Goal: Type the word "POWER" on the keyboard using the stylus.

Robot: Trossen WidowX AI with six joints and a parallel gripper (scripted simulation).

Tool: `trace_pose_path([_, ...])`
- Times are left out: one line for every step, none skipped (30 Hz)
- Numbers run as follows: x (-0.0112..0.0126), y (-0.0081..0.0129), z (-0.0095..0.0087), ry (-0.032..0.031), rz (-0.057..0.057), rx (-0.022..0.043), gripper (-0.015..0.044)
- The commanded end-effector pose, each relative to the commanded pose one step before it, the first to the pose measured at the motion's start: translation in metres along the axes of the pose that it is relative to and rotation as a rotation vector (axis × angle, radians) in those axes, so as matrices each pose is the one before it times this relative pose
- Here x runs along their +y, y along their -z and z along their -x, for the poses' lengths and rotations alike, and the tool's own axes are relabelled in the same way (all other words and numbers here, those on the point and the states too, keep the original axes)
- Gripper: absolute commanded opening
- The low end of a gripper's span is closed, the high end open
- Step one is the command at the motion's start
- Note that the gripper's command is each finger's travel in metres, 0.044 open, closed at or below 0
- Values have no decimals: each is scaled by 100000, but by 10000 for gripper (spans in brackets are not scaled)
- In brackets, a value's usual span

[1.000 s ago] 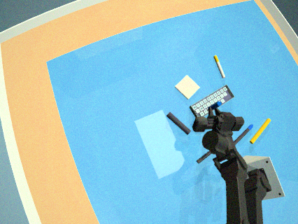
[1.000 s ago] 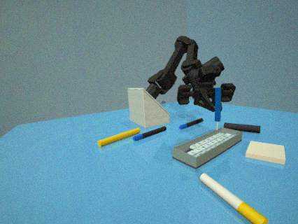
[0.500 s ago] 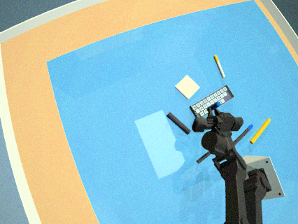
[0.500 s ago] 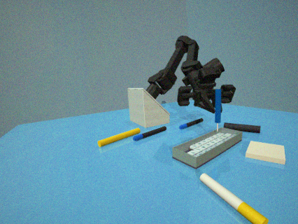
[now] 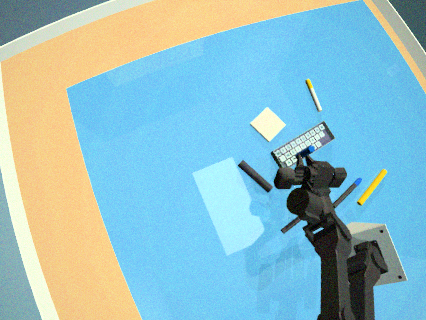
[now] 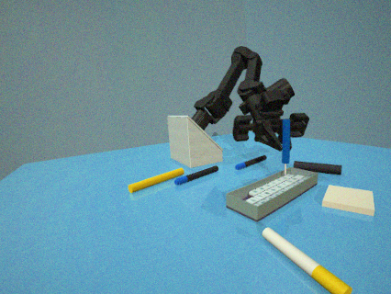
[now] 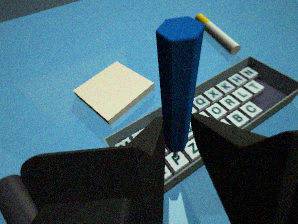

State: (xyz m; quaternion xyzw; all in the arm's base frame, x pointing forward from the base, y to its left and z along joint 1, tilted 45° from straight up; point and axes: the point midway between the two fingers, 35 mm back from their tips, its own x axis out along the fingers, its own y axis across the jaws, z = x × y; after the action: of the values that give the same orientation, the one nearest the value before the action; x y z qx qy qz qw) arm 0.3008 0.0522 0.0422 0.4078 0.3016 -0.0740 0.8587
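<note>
My gripper (image 7: 176, 121) (image 6: 277, 138) (image 5: 303, 159) is shut on a blue stylus (image 7: 179, 75) (image 6: 285, 140) (image 5: 310, 149) and holds it upright. The stylus's thin tip (image 6: 284, 169) points down at the near end of the small grey keyboard (image 6: 272, 192) (image 5: 303, 144) (image 7: 235, 105), just above or touching the keys. In the wrist view the key under the stylus's tip shows; it is the P key (image 7: 175, 159), between the fingers.
A cream pad (image 5: 267, 124) (image 6: 349, 199) (image 7: 114, 91) lies beside the keyboard. A white marker with a yellow cap (image 5: 313, 94) (image 6: 305, 259) (image 7: 217, 33), a dark bar (image 5: 255, 175) (image 6: 317, 167), a yellow stick (image 5: 372, 186) (image 6: 155, 179), blue-tipped dark pens (image 6: 196, 175) (image 6: 250, 162) and a beige wedge (image 6: 190, 141) lie around.
</note>
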Motion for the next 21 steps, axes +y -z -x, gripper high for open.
trace_pose_path([-257,259,-167,958,-528,277,81])
trace_pose_path([0,0,0,0,0,0,81])
trace_pose_path([0,0,0,0,0,0,81])
trace_pose_path([0,0,0,0,0,0,81])
trace_pose_path([0,20,-11,0,-1,1,81])
trace_pose_path([0,25,-14,0,-1,1,81])
trace_pose_path([0,30,-17,0,-1,1,81])
trace_pose_path([0,36,-20,0,-2,2,81])
trace_pose_path([0,47,-26,0,-2,2,81])
trace_pose_path([0,21,-11,0,-1,1,81])
trace_pose_path([0,31,-17,0,-2,1,81])
trace_pose_path([0,40,-22,0,-2,2,81])
trace_pose_path([0,40,-23,0,-2,2,81])
trace_pose_path([-1,47,-26,0,-2,2,81])
trace_pose_path([0,19,-11,0,-1,1,81])
trace_pose_path([0,24,-14,0,-1,1,81])
trace_pose_path([0,30,-17,0,-1,1,81])
trace_pose_path([0,35,-20,0,-2,2,81])
trace_pose_path([0,36,-20,0,-2,2,81])
trace_pose_path([0,36,-20,0,-2,2,81])
trace_pose_path([0,35,-20,0,-2,2,81])
